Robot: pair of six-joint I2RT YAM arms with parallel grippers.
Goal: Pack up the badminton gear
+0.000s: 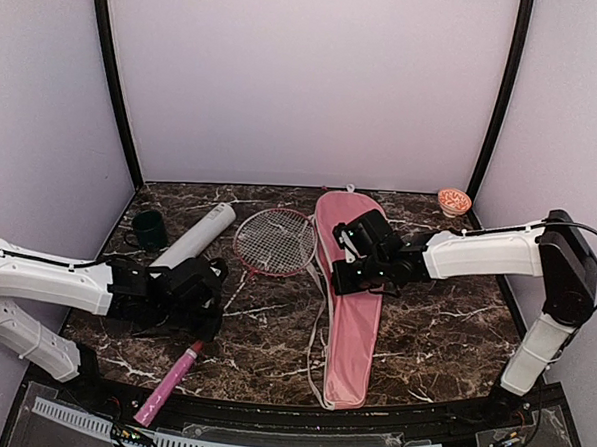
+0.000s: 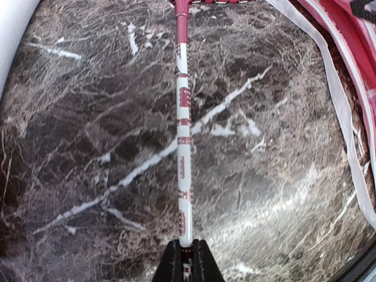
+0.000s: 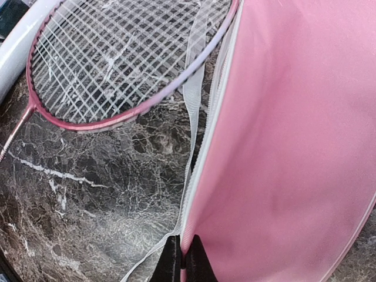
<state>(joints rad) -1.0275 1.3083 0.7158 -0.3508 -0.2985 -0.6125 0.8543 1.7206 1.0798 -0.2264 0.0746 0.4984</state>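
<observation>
The dark marble table (image 1: 423, 330) bears everything. The large pink racket-shaped cover (image 3: 294, 147) lies flat on it, spreading ahead and to the right of the right gripper (image 3: 183, 242). That gripper's fingers are pressed together on the cover's white-trimmed left edge, pinching it. A white fabric strap (image 3: 194, 100) runs forward from just left of those fingers.

The pink-framed stringed racket (image 3: 117, 59) lies with its head ahead and to the left of the right gripper. The left gripper (image 2: 185, 247) is clamped on the racket's thin red-and-white shaft, which runs straight ahead from its fingertips. In the top view the pink handle sticks out behind the left gripper, toward the near table edge.

The long pale grey tube (image 1: 198, 236) lies ahead and to the left of the left gripper. A small dark green cup (image 1: 150, 231) stands just left of the tube. A small orange-patterned bowl (image 1: 454, 201) sits well apart from the right gripper, at the far edge.
</observation>
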